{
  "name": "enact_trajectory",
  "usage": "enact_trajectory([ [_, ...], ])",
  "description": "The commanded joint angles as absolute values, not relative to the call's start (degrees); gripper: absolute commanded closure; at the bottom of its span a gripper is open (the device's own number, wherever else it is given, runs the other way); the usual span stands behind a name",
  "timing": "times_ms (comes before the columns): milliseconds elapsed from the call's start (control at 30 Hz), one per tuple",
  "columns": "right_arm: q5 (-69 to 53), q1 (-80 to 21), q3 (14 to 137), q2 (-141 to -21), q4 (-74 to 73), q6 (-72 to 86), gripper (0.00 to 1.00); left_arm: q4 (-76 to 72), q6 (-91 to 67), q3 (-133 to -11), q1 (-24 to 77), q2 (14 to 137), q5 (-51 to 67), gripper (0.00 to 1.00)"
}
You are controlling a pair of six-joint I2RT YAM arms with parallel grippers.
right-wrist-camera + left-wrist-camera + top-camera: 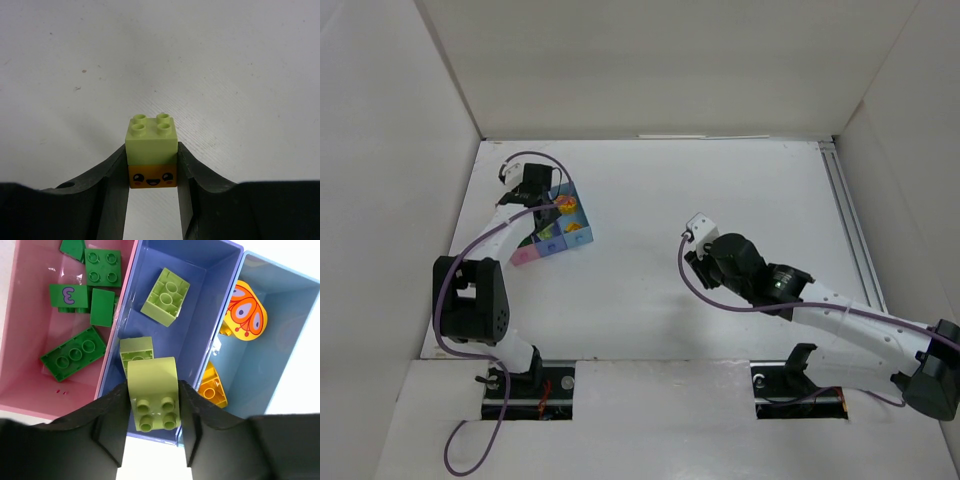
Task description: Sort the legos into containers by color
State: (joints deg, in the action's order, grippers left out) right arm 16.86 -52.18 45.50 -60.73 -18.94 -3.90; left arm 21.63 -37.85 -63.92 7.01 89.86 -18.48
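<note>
Top external view: a white table with white walls; the left arm reaches to the far left, its left gripper over a row of three joined containers; the right arm bends over the middle right, well apart from them.

Left wrist view, left to right: the pink box holds several dark green bricks, one printed with a purple 3; the middle blue box holds two light green bricks, one tilted, one just beyond the jaws; the paler blue box holds an orange butterfly piece and an orange-yellow brick; the jaws pinch a light green round-topped brick at the middle box's nearest edge.

Right wrist view: the right gripper pinches a two-brick stack above the table; pale green sits on an orange smiling-face brick.
</note>
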Motion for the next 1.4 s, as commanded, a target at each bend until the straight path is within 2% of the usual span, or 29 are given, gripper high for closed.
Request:
enact_trajectory([
  [0,15.8,-51.9,47.7,-60.2,-18.0,-2.5,1.0,22.1,-37.2,-66.6,6.9,89.2,-19.9,0.61],
  [100,15.8,-51.9,47.7,-60.2,-18.0,-2.5,1.0,22.1,-37.2,-66.6,6.9,89.2,-19.3,0.55],
  [233,15.2,-51.9,47.7,-60.2,-18.6,-2.5,1.0,22.1,-36.7,-66.6,6.9,88.5,-19.2,0.38],
  [367,14.7,-51.9,47.7,-59.6,-18.6,-2.5,1.0,22.1,-36.1,-66.6,6.9,87.2,-17.9,0.3],
  [400,13.7,-51.9,47.7,-59.1,-18.6,-3.1,1.0,22.1,-35.5,-66.6,6.9,86.1,-16.7,0.25],
  [433,13.7,-51.9,47.7,-59.1,-18.6,-3.6,1.0,22.1,-35.0,-66.6,6.9,86.0,-16.7,0.25],
  [467,12.3,-51.9,47.7,-58.5,-18.6,-4.2,1.0,22.1,-34.5,-66.6,6.9,84.4,-15.2,0.14],
  [600,5.2,-51.9,47.1,-56.2,-15.5,-8.7,1.0,18.3,-31.7,-63.5,9.9,77.5,-10.0,0.0],
  [667,2.5,-51.9,46.6,-55.4,-13.7,-11.0,1.0,13.6,-29.5,-60.9,11.9,74.3,-3.1,0.0],
  [700,0.4,-51.9,46.6,-54.8,-13.1,-11.6,1.0,11.5,-28.1,-59.9,13.0,71.1,5.7,0.0],
  [800,-3.0,-51.9,46.6,-54.2,-11.3,-14.8,1.0,2.9,-25.8,-55.0,17.7,67.2,18.8,0.0],
  [833,-5.0,-51.9,46.6,-54.2,-11.3,-15.5,1.0,0.7,-25.8,-53.8,19.6,65.5,26.6,0.0],
  [933,-6.4,-51.9,46.6,-53.7,-10.0,-17.3,1.0,-4.0,-25.8,-51.2,22.1,64.9,36.4,0.0],
  [1200,-7.9,-51.9,47.6,-56.3,-8.2,-18.6,1.0,-5.1,-27.8,-51.2,32.9,66.3,34.1,0.0],
  [1367,-7.9,-51.9,47.6,-56.3,-6.5,-18.6,1.0,-8.5,-29.0,-50.6,35.5,66.8,34.7,0.0],
])
